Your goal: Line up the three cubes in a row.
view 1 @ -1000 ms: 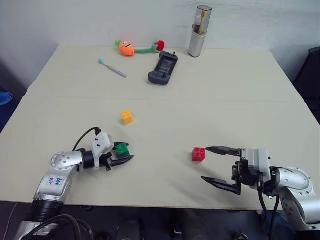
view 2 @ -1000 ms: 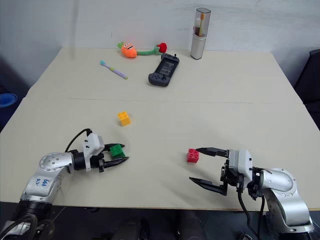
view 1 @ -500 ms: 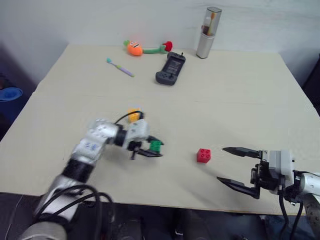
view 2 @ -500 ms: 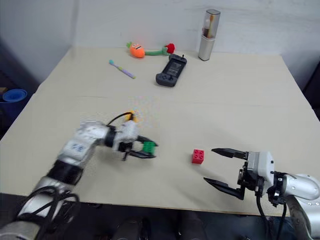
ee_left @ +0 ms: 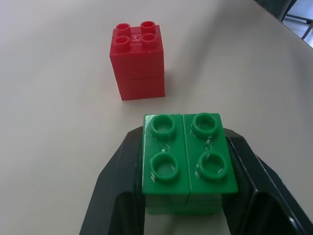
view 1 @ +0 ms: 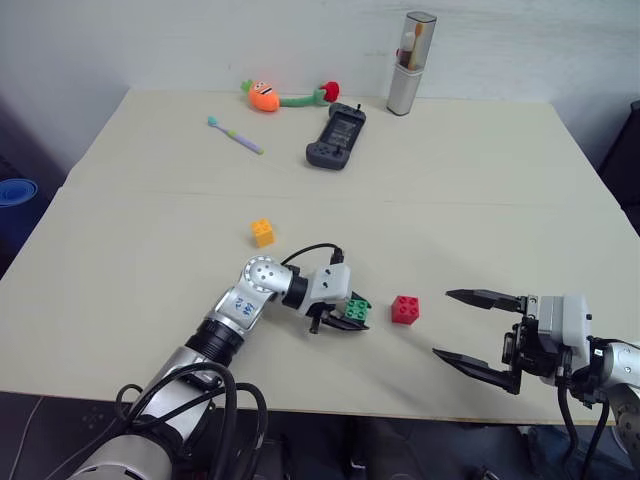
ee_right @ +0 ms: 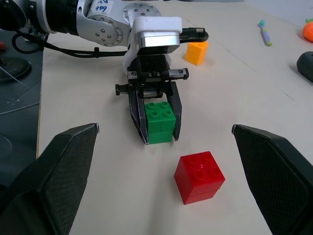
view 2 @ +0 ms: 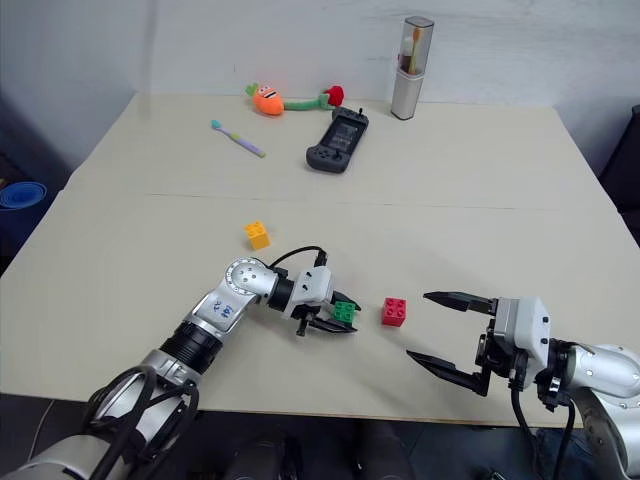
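Note:
My left gripper is shut on the green cube, studs up, low over the table's near middle. The left wrist view has the green cube clamped between both black fingers. A short gap to its right sits the red cube, also visible as red cube ahead of the green one. The yellow cube rests farther back and to the left. My right gripper stands open at the near right, a hand's width right of the red cube, holding nothing.
At the far side of the table lie a black game controller, a toothbrush, a carrot plush toy and an upright toothbrush case. A blue bowl sits off the table's left edge.
My left arm has swung to the right across the near table, carrying the green cube close beside the red one. The right gripper has stayed open at about the same place. The camera shifted.

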`<action>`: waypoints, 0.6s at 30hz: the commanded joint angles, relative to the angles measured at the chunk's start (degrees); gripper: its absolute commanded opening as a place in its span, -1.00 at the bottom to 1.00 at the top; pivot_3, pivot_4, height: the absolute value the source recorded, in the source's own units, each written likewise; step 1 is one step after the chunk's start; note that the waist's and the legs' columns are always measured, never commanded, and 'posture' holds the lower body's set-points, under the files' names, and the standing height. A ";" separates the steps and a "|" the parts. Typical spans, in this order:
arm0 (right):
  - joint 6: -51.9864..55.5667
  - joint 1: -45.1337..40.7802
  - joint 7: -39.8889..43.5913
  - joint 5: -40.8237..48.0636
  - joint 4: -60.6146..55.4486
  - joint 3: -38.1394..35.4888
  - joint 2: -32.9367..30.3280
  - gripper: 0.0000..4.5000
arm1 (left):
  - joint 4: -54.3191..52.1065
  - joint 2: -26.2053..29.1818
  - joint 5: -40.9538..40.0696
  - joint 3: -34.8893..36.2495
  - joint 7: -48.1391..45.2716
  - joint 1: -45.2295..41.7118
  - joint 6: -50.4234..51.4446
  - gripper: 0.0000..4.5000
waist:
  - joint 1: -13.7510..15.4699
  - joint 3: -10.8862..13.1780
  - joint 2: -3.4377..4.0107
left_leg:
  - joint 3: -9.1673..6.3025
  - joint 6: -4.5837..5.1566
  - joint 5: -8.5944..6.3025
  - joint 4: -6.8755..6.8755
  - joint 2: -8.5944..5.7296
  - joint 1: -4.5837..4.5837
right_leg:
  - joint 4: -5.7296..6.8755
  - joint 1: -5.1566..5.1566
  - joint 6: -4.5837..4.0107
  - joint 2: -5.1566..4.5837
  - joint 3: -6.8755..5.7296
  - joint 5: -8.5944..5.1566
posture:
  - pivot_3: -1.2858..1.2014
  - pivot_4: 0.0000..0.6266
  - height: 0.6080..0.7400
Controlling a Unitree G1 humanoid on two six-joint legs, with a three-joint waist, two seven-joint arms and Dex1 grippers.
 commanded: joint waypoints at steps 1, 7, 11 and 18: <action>0.84 0.72 0.54 1.93 -1.67 -0.92 -0.31 1.00 | -1.15 2.17 1.29 1.55 1.90 0.84 1.69 -0.32 | 0.00 0.00 0.00 | 0.00 0.00 0.00 0.00 0.00 0.01 | 0.01 0.00 0.00 0.00 0.00 0.00 | 0.03 -0.52 1.00; 0.57 1.44 1.85 1.49 -0.07 -1.53 -0.44 1.00 | -1.91 3.98 0.90 1.95 1.10 1.42 2.57 -0.32 | -0.10 0.00 0.00 | 0.03 0.00 0.01 -0.01 0.01 0.12 | 0.06 0.04 0.00 0.02 0.04 0.00 | 0.03 -0.52 1.00; 0.50 1.37 1.95 1.28 0.18 -1.57 -0.29 1.00 | -2.62 4.03 1.64 1.14 0.80 2.19 2.43 -0.32 | -0.05 0.00 0.00 | 0.03 0.00 0.01 -0.02 0.00 0.11 | 0.04 0.05 0.00 0.01 0.04 0.00 | 0.03 -0.52 1.00; 0.54 0.81 1.84 1.21 0.65 -1.40 -0.20 1.00 | -7.94 3.79 -3.12 4.35 -0.10 2.88 7.64 0.22 | -0.04 0.00 0.00 | 0.05 0.00 0.01 -0.05 -0.01 0.12 | 0.04 0.05 0.00 0.01 0.06 0.00 | 0.03 -0.52 1.00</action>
